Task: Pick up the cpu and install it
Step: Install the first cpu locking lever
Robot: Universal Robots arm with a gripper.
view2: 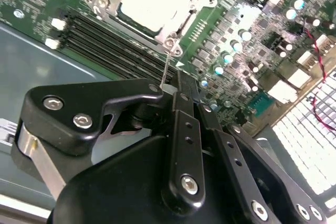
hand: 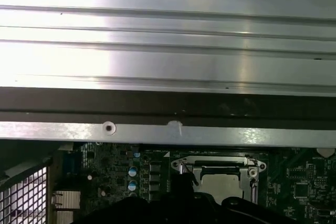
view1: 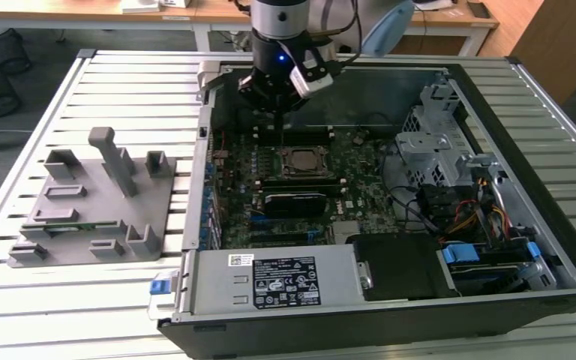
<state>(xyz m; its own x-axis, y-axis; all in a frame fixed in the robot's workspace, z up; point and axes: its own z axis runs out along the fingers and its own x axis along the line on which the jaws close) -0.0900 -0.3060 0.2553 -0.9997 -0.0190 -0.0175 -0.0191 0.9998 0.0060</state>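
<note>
**CPU seated in the socket, gripper above its far edge**

In the middle of the motherboard (view1: 298,176) you have the cpu (view1: 299,161), lying flat inside the socket frame (view1: 300,163), its silver-grey top showing through the frame's opening. In the second wrist view the cpu (view2: 148,1) shows as a pale square with the metal frame (view2: 176,30) around it, and a thin wire lever (view2: 166,69) rises from the frame's corner toward the gripper. In the first wrist view you see the cpu (hand: 223,184) with the frame (hand: 219,165) across it.

The gripper (view1: 280,101) hangs just beyond the socket's far edge, inside the open computer case (view1: 558,247), and holds nothing. Its black fingers (view2: 186,129) look drawn together in the second wrist view, with the lever's tip right beside them; you cannot tell whether they touch it.

On the exterior view's left, well apart from the case, a grey fixture (view1: 93,202) stands on the slatted metal table (view1: 128,75)
</note>
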